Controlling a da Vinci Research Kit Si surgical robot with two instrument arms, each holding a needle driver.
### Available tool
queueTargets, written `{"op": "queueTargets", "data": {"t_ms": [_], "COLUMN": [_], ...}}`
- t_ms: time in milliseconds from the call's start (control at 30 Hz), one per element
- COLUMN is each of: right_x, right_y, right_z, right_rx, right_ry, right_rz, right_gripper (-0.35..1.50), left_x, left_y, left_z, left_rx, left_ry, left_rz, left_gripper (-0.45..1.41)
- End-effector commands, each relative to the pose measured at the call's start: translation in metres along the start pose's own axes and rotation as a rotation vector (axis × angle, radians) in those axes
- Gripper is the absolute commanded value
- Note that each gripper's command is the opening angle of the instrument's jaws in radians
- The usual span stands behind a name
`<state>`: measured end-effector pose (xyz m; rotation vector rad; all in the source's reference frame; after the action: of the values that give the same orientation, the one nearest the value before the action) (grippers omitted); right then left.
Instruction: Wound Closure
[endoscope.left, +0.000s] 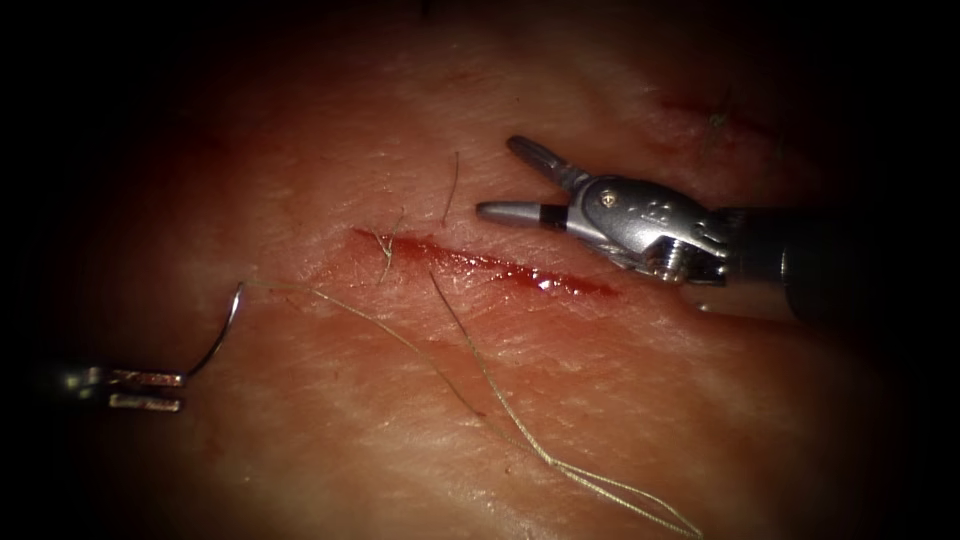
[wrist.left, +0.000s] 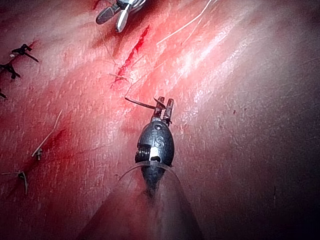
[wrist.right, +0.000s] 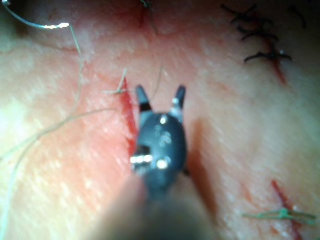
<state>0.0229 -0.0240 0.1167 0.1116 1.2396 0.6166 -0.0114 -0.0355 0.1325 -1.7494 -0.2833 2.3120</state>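
The cut (endoscope.left: 480, 265) runs across the tissue (endoscope.left: 600, 400) with red fluid in it. The curved needle (endoscope.left: 222, 335) lies outside the tissue, left of the cut. One of its ends rests at the jaw tips of my left tool (endoscope.left: 182, 392), whose jaws stand slightly apart. Pale thread (endoscope.left: 400, 340) trails from the needle's other end across the tissue below the cut. My right tool (endoscope.left: 495, 177) hovers just above the cut, jaws open and holding nothing. In the left wrist view the needle (wrist.left: 140, 103) meets the left tool (wrist.left: 165, 100). In the right wrist view the right tool (wrist.right: 160, 89) hangs beside the cut (wrist.right: 127, 107).
Short thread ends (endoscope.left: 385, 245) stick up at the cut's left end. Older dark stitches (wrist.right: 262, 55) and a green stitch (wrist.right: 282, 215) close other cuts nearby. The thread loops on toward the lower right (endoscope.left: 640, 500).
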Motion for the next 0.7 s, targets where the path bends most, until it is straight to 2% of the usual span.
{"op": "queueTargets", "data": {"t_ms": [33, 333, 367, 400, 433, 467, 567, 700], "right_x": [-0.0005, -0.0013, -0.0013, -0.0013, -0.0014, -0.0015, -0.0014, -0.0009], "right_y": [-0.0004, -0.0009, -0.0006, -0.0005, -0.0004, -0.0003, -0.0001, 0.0003], "right_z": [0.0020, 0.0045, 0.0047, 0.0048, 0.0047, 0.0046, 0.0046, 0.0045], "right_rx": [0.016, 0.039, 0.038, 0.042, 0.060, 0.087, 0.086, 0.075], "right_ry": [0.001, -0.008, -0.008, -0.007, -0.003, 0.001, -0.003, -0.006], "right_rz": [0.013, 0.025, 0.031, 0.037, 0.042, 0.040, 0.037, 0.042], "right_gripper": [1.08, 1.04, 0.93, 0.72, 0.29, -0.35, -0.35, -0.35], "left_x": [-0.0006, -0.0004, 0.0002, 0.0004, 0.0006, 0.0008, 0.0010, 0.0010], "left_y": [0.0005, 0.0034, 0.0048, 0.0054, 0.0060, 0.0068, 0.0085, 0.0091], "left_z": [0.0007, -0.0013, -0.0020, -0.0023, -0.0025, -0.0027, -0.0028, -0.0026], "left_rx": [-0.003, -0.018, -0.033, -0.043, -0.050, -0.065, -0.082, -0.086], "left_ry": [0.001, -0.013, -0.012, -0.009, -0.007, -0.009, -0.024, -0.023], "left_rz": [-0.008, -0.046, -0.068, -0.073, -0.077, -0.080, -0.072, -0.073], "left_gripper": [-0.45, -0.45, -0.45, -0.45, -0.45, -0.45, -0.45, -0.45]}}
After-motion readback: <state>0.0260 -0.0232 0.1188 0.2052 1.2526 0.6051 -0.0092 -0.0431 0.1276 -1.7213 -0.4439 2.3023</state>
